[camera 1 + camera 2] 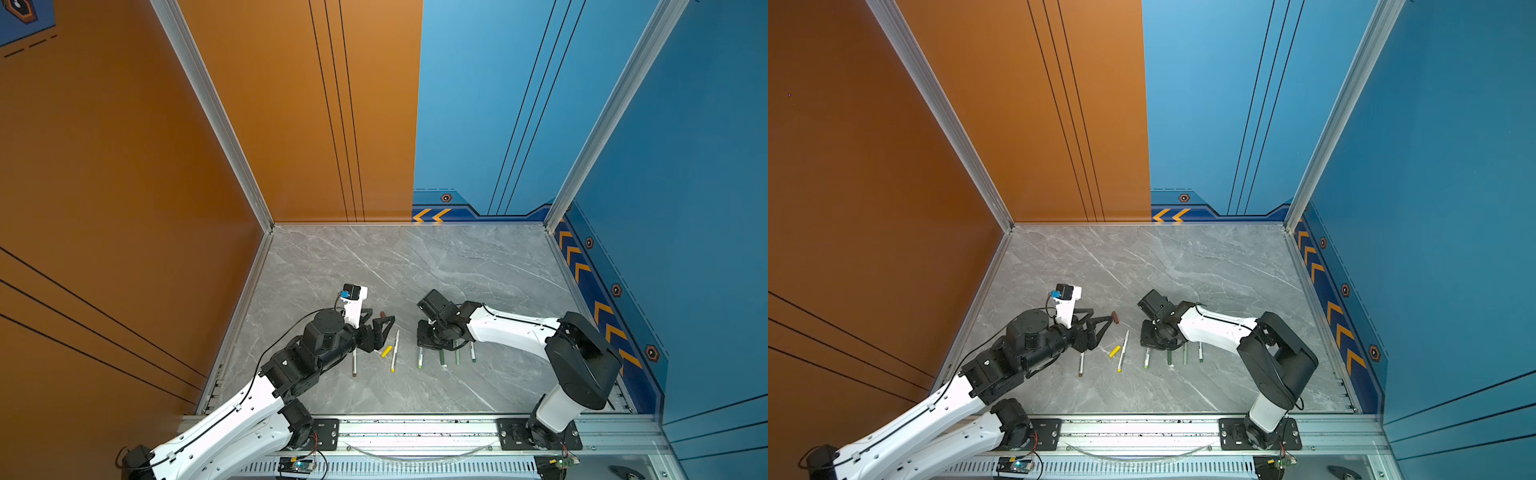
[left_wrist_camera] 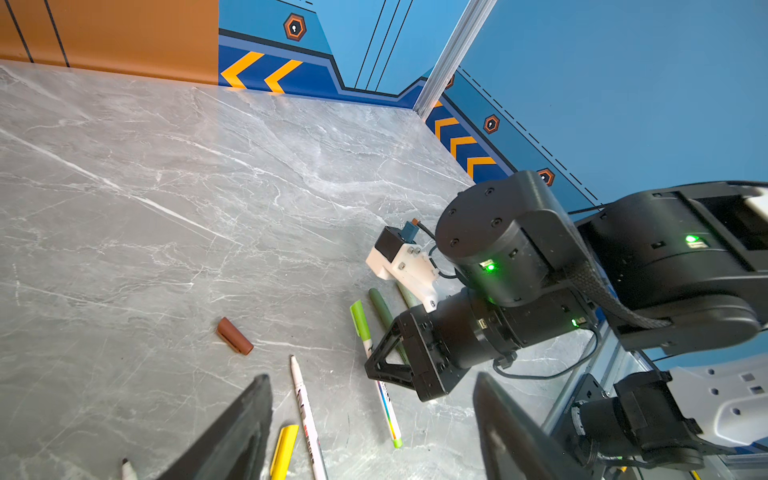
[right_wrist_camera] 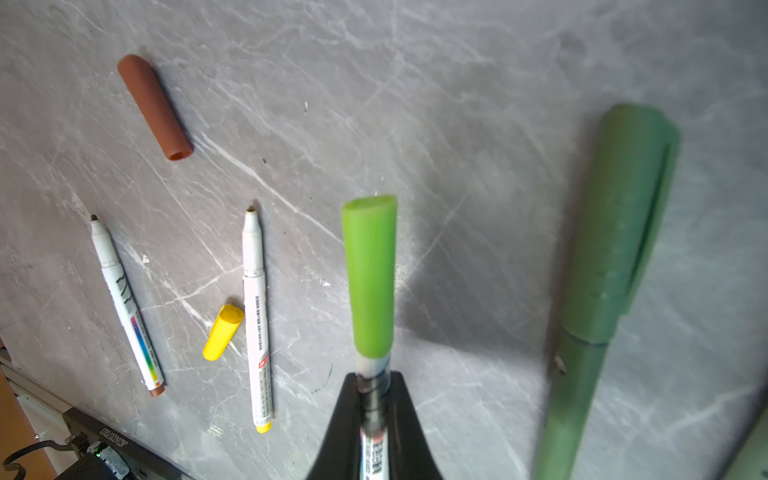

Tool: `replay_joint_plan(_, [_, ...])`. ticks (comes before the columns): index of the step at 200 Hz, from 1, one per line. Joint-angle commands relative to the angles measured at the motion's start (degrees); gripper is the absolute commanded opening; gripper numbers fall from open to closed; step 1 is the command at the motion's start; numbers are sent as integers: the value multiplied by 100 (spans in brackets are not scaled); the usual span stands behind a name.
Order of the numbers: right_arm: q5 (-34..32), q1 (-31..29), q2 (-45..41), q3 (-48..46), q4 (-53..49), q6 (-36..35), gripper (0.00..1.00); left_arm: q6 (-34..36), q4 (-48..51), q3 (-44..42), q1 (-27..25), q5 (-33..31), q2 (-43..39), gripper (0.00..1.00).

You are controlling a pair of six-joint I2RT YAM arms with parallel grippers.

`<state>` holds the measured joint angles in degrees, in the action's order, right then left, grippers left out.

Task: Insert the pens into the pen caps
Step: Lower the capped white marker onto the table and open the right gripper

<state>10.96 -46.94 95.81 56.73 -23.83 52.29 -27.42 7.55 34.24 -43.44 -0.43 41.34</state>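
Observation:
My left gripper (image 1: 376,319) (image 2: 370,415) hovers open over the table with nothing between its fingers. A brown pen cap (image 1: 382,312) (image 2: 235,336) lies just beyond its tips. A yellow pen cap (image 1: 387,351) (image 3: 223,331) lies beside an uncapped white pen with a yellow end (image 1: 395,351) (image 3: 257,320). An uncapped brown-ended pen (image 1: 354,363) (image 3: 126,307) lies partly under the left arm. My right gripper (image 1: 424,336) (image 3: 372,395) is shut on a white pen (image 2: 388,411) that wears a lime cap (image 3: 370,278).
Three capped green pens (image 1: 442,356) (image 1: 457,356) (image 1: 472,351) lie in a row under the right wrist, one of them a blurred green pen (image 3: 602,291) close by in the right wrist view. The two grippers are close together near the table's front middle. Walls enclose the marble table (image 1: 415,266).

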Motion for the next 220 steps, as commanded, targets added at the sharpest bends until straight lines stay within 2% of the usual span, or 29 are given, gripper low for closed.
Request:
replay_joint_plan(1, [12,21,103,111,-157,-123,0,-29,85,-67,79,25,-30,76])
replay_joint_plan(99, [-74,36,370,179,-307,-131,3,-94,106,-86,176,65,-25,77])
replay_joint_plan(141, [-204,36,429,260,-507,-202,14,-109,106,-75,228,91,-9,77])
replay_joint_plan(220, [-312,-4,363,541,-801,-341,23,-135,175,-37,326,166,-32,78])
